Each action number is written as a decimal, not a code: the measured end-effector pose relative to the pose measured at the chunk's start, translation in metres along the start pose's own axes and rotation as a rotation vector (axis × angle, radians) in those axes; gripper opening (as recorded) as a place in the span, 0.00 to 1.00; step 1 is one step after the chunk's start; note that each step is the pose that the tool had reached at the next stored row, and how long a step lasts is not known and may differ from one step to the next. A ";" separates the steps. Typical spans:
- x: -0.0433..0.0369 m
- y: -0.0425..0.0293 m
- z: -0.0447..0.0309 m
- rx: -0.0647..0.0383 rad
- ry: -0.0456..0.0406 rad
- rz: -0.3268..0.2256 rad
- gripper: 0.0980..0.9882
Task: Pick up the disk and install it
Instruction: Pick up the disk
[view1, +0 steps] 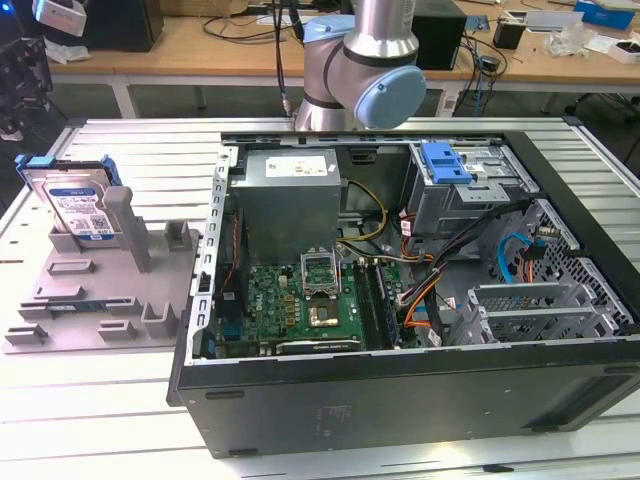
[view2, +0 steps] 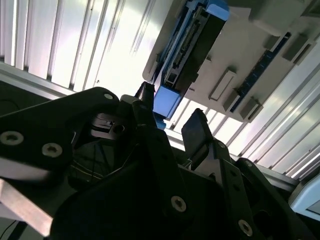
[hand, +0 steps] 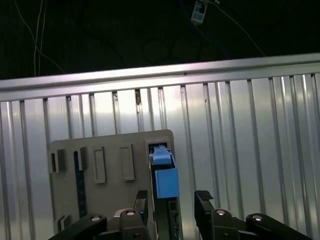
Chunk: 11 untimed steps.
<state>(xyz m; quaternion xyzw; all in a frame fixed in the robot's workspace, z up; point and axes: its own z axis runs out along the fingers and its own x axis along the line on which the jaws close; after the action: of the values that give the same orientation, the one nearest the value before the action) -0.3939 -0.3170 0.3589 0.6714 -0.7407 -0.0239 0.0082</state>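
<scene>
The disk (view1: 80, 205) is a silver drive with a white-and-blue label and a blue carrier frame. It stands on edge in a grey holder (view1: 90, 290) at the exterior view's left. In both wrist views my gripper (hand: 173, 200) (view2: 172, 117) is open, with nothing held. Its two black fingertips (hand: 204, 199) are spread apart. The disk's blue-framed edge (hand: 165, 180) (view2: 167, 100) appears between and beyond them, standing apart from both, set in the holder (hand: 110, 200).
An open computer case (view1: 400, 400) fills the middle and right of the ribbed metal table (view1: 110, 440). Inside are a grey box with a white sticker (view1: 290, 195), a motherboard (view1: 300, 300) and a grey cage with a blue latch (view1: 447, 165). The arm (view1: 360, 60) rises behind the case.
</scene>
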 end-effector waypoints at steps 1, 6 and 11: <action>0.0000 0.0000 0.0003 -0.001 0.0001 0.000 0.45; 0.0000 -0.0001 0.0028 -0.009 0.0008 0.000 0.45; -0.0001 -0.0001 0.0031 -0.009 0.0008 -0.001 0.45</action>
<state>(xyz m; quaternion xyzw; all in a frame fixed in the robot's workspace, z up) -0.3939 -0.3169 0.3558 0.6716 -0.7403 -0.0270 0.0115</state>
